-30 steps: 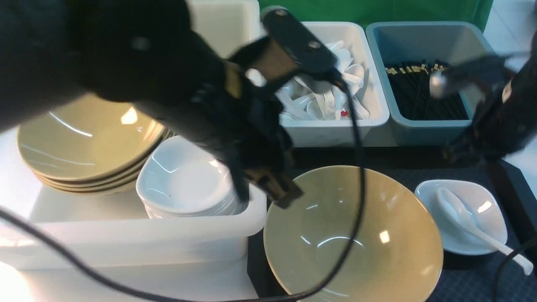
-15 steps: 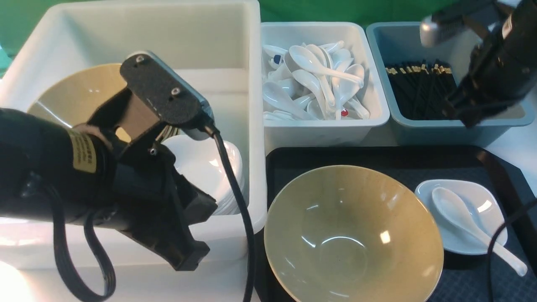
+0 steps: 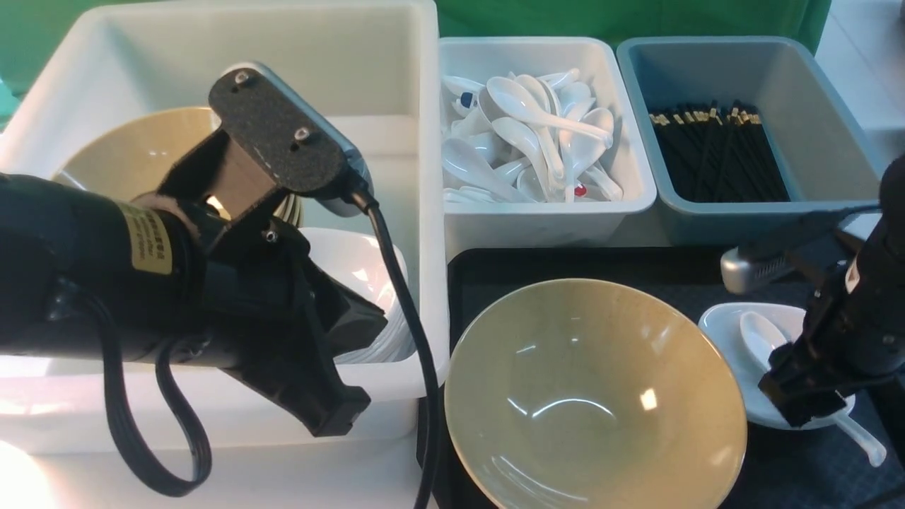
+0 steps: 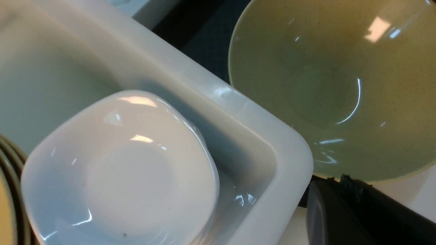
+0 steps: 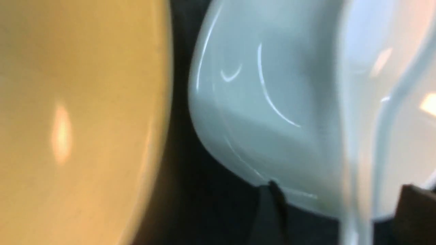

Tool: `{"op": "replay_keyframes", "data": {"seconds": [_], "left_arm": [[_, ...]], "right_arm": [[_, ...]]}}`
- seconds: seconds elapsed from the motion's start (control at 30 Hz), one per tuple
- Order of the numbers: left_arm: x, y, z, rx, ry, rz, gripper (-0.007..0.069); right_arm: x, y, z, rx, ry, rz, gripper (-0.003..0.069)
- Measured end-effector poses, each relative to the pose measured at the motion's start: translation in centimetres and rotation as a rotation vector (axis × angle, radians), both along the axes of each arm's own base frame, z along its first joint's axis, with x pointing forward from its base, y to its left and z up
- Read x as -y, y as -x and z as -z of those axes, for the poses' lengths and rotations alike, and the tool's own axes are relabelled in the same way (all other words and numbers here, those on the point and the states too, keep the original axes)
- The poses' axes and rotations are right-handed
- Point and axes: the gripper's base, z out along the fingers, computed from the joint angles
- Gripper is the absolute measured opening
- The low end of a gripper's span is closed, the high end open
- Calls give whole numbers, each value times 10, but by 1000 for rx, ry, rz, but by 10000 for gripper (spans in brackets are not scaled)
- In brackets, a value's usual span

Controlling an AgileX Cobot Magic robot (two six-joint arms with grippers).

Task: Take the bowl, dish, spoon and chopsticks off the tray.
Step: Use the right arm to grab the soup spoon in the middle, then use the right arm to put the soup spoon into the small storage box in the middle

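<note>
The tan bowl (image 3: 594, 396) stands on the black tray (image 3: 495, 265), left of the white dish (image 3: 728, 329). The white spoon (image 3: 760, 338) lies in that dish, its handle poking over the near rim. My right gripper (image 3: 806, 404) is low over the dish's near side. In the right wrist view it (image 5: 342, 217) is open, and the blurred spoon handle (image 5: 354, 190) runs between its fingers (image 5: 269, 211) without being pinched. My left gripper (image 3: 332, 418) is shut and empty, at the near wall of the white tub, left of the bowl (image 4: 333, 85). I see no chopsticks on the tray.
The big white tub (image 3: 431, 212) holds stacked tan bowls (image 3: 127, 155) and stacked white saucers (image 4: 119, 170). A white bin (image 3: 544, 212) of spoons and a grey-blue bin (image 3: 742, 219) of black sticks stand behind the tray. The left arm's cable (image 3: 413, 339) hangs beside the bowl.
My right arm came down from over the grey-blue bin to the dish and spoon, and its jaws opened. The left arm swung back left.
</note>
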Motion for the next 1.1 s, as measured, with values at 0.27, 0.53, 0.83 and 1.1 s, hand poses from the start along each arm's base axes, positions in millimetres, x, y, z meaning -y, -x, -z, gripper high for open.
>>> {"op": "replay_keyframes", "data": {"seconds": [0.27,0.53,0.83,1.1], "left_arm": [[0,2,2,-31,-8,6,-15],[0,6,3,-78,-1,13,-15],[1,8,4,-101,3,16,-15],[-7,17,16,-126,-28,17,-15]], "right_arm": [[-3,-18,30,33,2,26,543],[-5,-24,35,10,-4,53,347],[-5,-38,-34,145,11,33,350],[-35,-76,-138,513,-117,-50,350]]}}
